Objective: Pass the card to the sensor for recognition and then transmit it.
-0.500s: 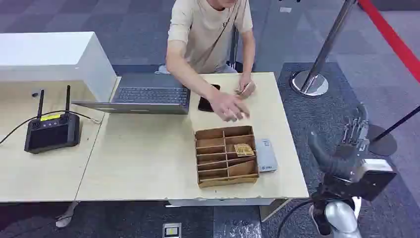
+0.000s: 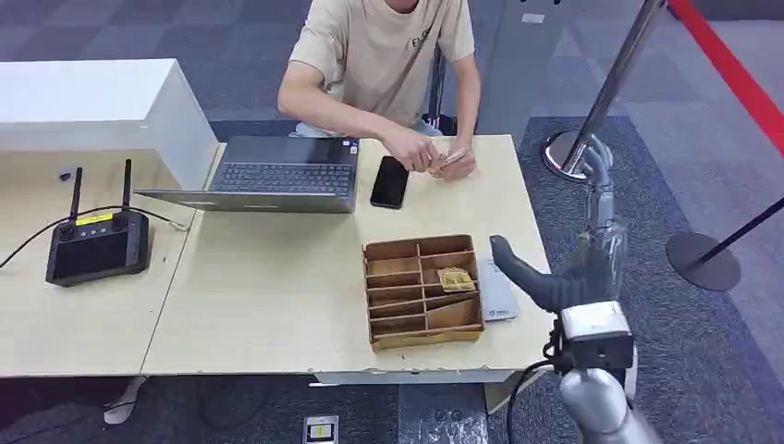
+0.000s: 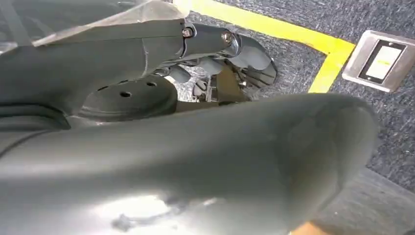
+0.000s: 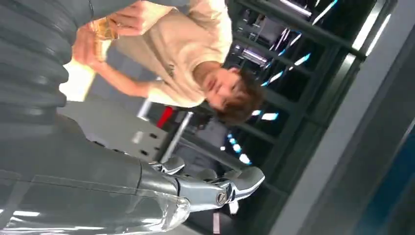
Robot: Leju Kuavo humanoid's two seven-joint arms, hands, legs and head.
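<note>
A gold card (image 2: 455, 278) lies in a compartment of the wooden divided box (image 2: 421, 324) on the table. The flat grey sensor (image 2: 496, 289) lies just right of the box. My right hand (image 2: 582, 250) is raised beside the table's right edge, close to the sensor, its fingers (image 4: 215, 188) spread upward and holding nothing. A person across the table holds more gold cards (image 2: 448, 162) in both hands at the far edge. My left hand (image 3: 195, 161) hangs over the floor, thumb apart from its fingers (image 3: 220, 44), with nothing in it.
On the table's far side are a laptop (image 2: 277, 176) and a black phone (image 2: 389, 181); a controller with antennas (image 2: 97, 245) lies at the left. A white cabinet (image 2: 92, 106) stands back left. Stanchion bases (image 2: 578, 153) (image 2: 703, 261) stand on the carpet right of the table.
My right hand has risen and swung left, up to the table's right edge. The person has drawn the reaching arm back and now holds cards with both hands at the far edge.
</note>
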